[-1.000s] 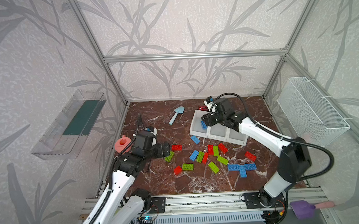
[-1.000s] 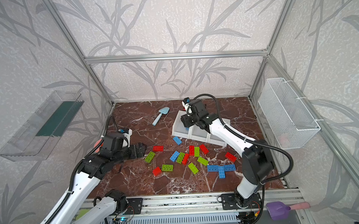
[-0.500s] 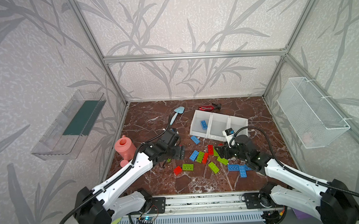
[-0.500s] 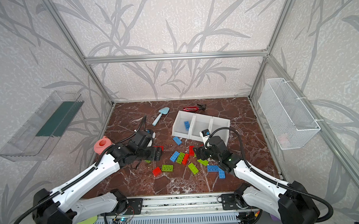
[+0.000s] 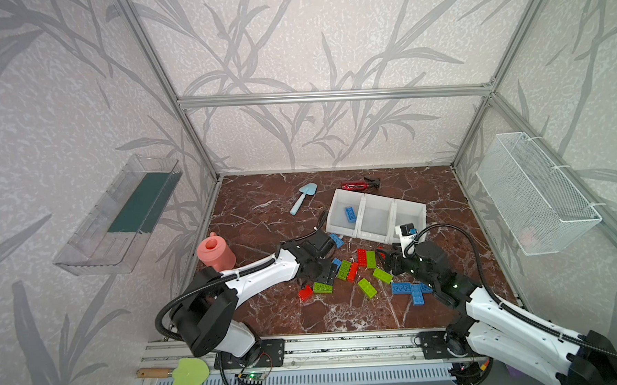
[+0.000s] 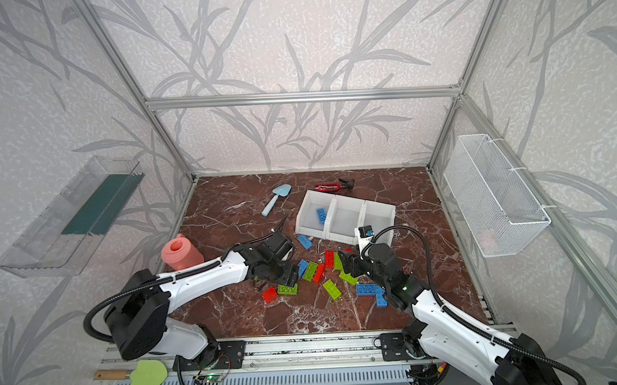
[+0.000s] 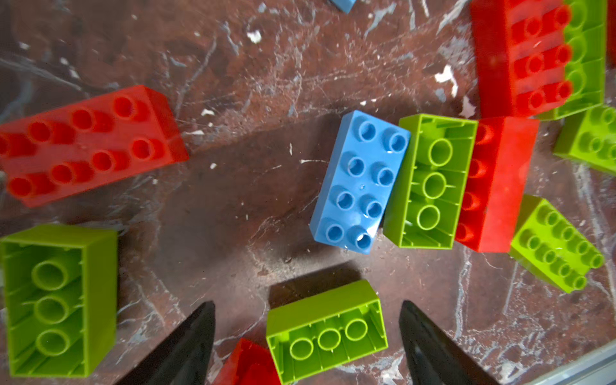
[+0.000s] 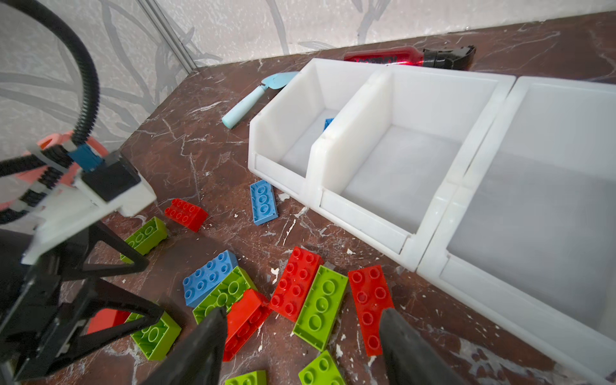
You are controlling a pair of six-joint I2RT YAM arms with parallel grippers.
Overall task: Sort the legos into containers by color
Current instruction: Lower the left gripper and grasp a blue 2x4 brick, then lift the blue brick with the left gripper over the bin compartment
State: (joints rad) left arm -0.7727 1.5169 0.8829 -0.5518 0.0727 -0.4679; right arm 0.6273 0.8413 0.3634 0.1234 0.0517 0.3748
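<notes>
We're early, pick step: legos [image 5: 367, 287] loose on table [image 5: 265, 209], one blue brick [image 5: 350, 214] in containers [image 8: 353, 110]. Left hand [image 7: 306, 302] apart, nearing blue brick; right hand [image 8: 301, 311] apart above pile. Next we clamp blue, lift.

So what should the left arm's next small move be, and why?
Probably lower the left gripper slightly and close on the blue brick. In the left wrist view its jaws stand open and clear of that brick, so nothing is held yet. Only one blue brick shows in the containers, so blue already has its bin.
</notes>
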